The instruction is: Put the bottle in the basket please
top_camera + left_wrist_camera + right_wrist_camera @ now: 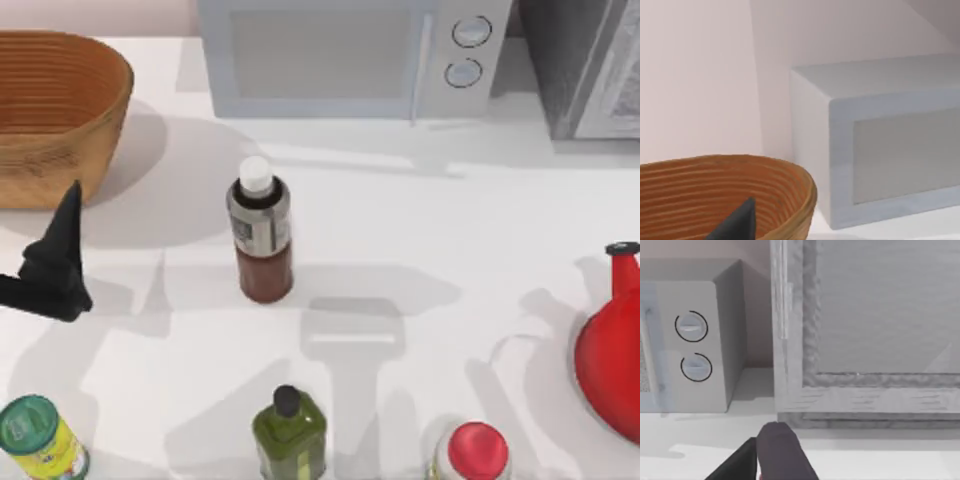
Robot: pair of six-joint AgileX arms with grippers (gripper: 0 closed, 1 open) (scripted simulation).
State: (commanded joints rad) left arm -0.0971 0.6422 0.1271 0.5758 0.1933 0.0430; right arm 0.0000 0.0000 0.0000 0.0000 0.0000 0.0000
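So the bottle [261, 232] stands upright mid-table, off to the right of the left gripper [55, 262], with bare white table [420, 230] between them and nothing blocking. The basket [52, 110] sits just behind that gripper at the table's left rear corner, and a microwave [345, 55] runs along the back edge beyond the bottle. Nearer the front edge there's an olive-green bottle [290, 432], a red-capped container [474, 452], a green-lidded can [38, 436] and a red jug [612, 345] far right. Plenty of open room around the bottle. The left gripper holds nothing; I honestly can't tell how far apart its fingers are. The right gripper [771, 456] points toward the microwave and a grey appliance [865, 330]; same story on its fingers.
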